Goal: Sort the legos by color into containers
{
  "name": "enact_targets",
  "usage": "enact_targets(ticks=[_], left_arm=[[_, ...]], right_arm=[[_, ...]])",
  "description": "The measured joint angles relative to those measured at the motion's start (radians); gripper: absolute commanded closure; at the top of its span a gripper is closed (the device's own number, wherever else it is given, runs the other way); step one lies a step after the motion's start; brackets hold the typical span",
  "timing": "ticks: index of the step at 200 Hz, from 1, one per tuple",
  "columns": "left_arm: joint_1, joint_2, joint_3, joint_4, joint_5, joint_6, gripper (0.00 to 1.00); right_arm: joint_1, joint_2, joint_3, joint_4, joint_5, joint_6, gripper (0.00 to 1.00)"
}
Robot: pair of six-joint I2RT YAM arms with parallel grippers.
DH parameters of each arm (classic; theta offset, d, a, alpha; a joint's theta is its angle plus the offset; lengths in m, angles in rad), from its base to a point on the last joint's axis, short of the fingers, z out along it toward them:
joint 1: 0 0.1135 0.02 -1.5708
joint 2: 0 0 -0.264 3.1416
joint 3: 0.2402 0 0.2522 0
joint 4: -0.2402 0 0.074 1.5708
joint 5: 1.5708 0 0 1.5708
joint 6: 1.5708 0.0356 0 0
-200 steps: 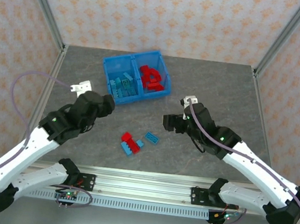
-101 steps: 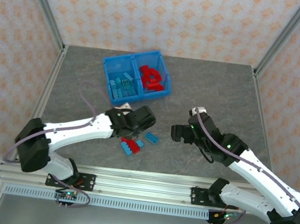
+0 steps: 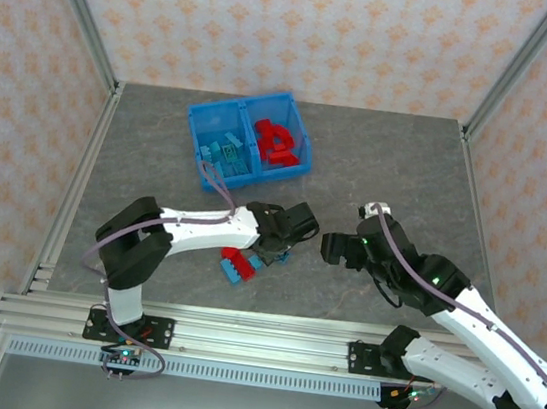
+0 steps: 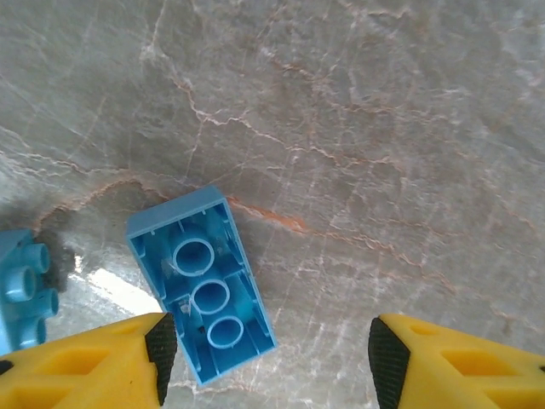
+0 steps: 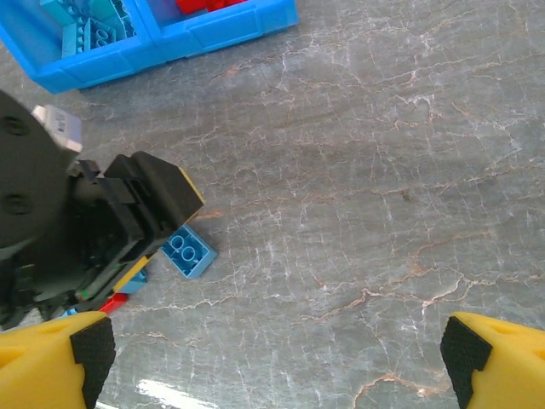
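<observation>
Now the left gripper (image 3: pixel 275 250) is found over the loose bricks in front of the bin (image 3: pixel 247 177); a second ago it was held beside the bin's near left corner. The right gripper (image 3: pixel 333 248) has been drawn a little further from the bin.

From above, the brick under the left gripper is mostly covered. In the left wrist view an upturned light blue brick (image 4: pixel 203 285) is seen between the jaws, which stand apart around it: one pad (image 4: pixel 160 345) is just beside its edge and the other is clear of it. In the right wrist view the right gripper's jaws are spread wide over bare table (image 5: pixel 383 170).

Two compartments are counted in the bin, the left with blue bricks (image 3: pixel 228 153) and the right with red bricks (image 3: pixel 277 142); their number cannot be told. In front of the bin, one red cluster (image 3: pixel 234 257) and at least two light blue pieces are counted.
</observation>
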Motion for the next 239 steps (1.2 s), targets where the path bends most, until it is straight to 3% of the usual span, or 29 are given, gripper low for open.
enact_targets(ticks=[14, 52, 98, 134, 175, 214, 239], left_arm=[[0.000, 0.031, 0.000, 0.000, 0.018, -0.012, 0.37], [0.000, 0.122, 0.036, -0.022, 0.047, -0.010, 0.57], [0.000, 0.128, 0.062, -0.043, 0.051, 0.007, 0.76], [0.000, 0.128, 0.082, -0.058, 0.029, 0.057, 0.77], [0.029, 0.063, 0.155, -0.108, -0.069, 0.199, 0.78], [0.167, -0.094, 0.216, -0.154, -0.193, 0.387, 0.77], [0.293, -0.123, 0.340, -0.203, -0.300, 0.529, 0.77]], right_arm=[[0.000, -0.003, 0.000, -0.006, 0.000, 0.007, 0.01], [0.000, -0.028, -0.002, -0.012, 0.000, 0.019, 0.01], [0.000, -0.031, -0.002, -0.018, -0.016, 0.026, 0.01], [0.000, -0.029, -0.012, -0.018, -0.161, 0.040, 0.01], [0.000, -0.030, -0.040, -0.011, -0.332, 0.125, 0.01], [0.000, -0.047, -0.057, 0.033, -0.362, 0.169, 0.01], [0.000, -0.047, -0.070, 0.051, -0.363, 0.183, 0.01]])
